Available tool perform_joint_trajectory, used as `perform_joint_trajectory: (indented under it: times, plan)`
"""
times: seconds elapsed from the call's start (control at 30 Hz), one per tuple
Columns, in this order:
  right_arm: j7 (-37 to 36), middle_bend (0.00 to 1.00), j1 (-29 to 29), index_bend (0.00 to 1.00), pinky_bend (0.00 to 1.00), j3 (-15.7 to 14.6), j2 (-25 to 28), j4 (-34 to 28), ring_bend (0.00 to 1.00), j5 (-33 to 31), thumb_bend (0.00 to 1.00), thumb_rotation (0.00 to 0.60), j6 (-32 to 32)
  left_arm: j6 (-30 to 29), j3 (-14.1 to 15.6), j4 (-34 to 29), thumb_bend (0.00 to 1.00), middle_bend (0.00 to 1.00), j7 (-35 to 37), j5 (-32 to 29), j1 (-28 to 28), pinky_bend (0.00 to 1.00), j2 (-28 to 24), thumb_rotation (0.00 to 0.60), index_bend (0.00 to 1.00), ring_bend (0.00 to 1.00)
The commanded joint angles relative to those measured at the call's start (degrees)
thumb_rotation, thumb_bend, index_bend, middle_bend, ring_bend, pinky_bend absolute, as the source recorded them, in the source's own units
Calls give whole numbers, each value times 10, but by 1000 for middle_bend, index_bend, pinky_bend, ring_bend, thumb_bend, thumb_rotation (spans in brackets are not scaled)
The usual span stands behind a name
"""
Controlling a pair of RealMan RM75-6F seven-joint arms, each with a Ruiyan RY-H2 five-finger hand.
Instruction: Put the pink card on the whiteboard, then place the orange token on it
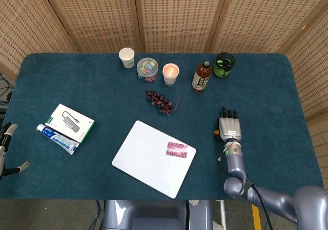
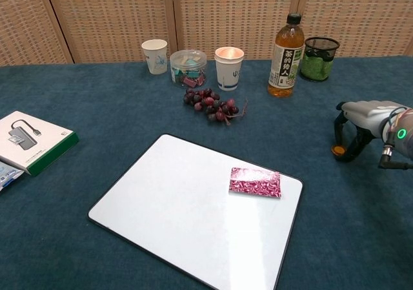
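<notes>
The pink patterned card [image 1: 176, 149] [image 2: 255, 181] lies flat on the right part of the whiteboard [image 1: 146, 155] [image 2: 174, 206]. The small orange token [image 2: 336, 150] [image 1: 217, 133] sits on the blue cloth to the right of the board. My right hand [image 2: 364, 117] [image 1: 230, 128] arches over it, and its fingertips [image 2: 349, 155] pinch the token from both sides at table level. My left hand [image 1: 4, 138] shows only at the far left edge of the head view, with its fingers apart and nothing in them.
Along the back stand a paper cup [image 2: 154, 55], a clear tub of clips [image 2: 188, 66], a second cup [image 2: 229, 67], a tea bottle [image 2: 286, 48] and a dark mesh cup [image 2: 319, 58]. Grapes [image 2: 211, 106] lie behind the board. A boxed adapter [image 2: 29, 140] and a toothpaste tube [image 1: 56, 139] lie left.
</notes>
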State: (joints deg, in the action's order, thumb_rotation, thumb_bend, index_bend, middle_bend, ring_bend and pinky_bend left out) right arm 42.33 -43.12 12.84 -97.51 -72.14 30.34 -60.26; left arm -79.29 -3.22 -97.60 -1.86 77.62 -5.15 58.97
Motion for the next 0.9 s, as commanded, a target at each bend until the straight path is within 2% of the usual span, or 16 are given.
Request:
perform_joint_trajectory:
  times: [0.03, 0.33, 0.53, 0.63, 0.73, 0.9]
  plan:
    - [4, 0, 0, 570, 5, 2, 1, -3, 0, -5, 369, 600, 1, 1, 0, 0, 0, 0, -1, 0, 0, 0, 0, 600, 0, 0]
    - [11, 0, 3, 584, 5, 4, 18, -39, 0, 0, 393, 600, -11, -1, 2, -2, 0, 0, 0, 2, 0, 0, 0, 600, 0, 0]
    - [-7, 0, 4, 584, 5, 32, 51, -140, 0, -9, 400, 600, -17, -4, 3, -3, 0, 0, 4, 7, 1, 0, -2, 600, 0, 0]
    - [9, 0, -7, 584, 5, 40, 61, -198, 0, -17, 401, 600, -32, -5, 4, -4, 0, 0, 5, 10, 2, 0, -3, 600, 0, 0]
    - [39, 0, -25, 584, 5, 39, 48, -236, 0, -28, 403, 600, -56, -6, 5, -4, 0, 0, 6, 12, 2, 0, -3, 600, 0, 0]
    - [80, 0, -56, 584, 5, 32, 4, -248, 0, -33, 404, 600, -89, -5, 5, -1, 0, 0, 10, 11, 2, 0, -4, 600, 0, 0]
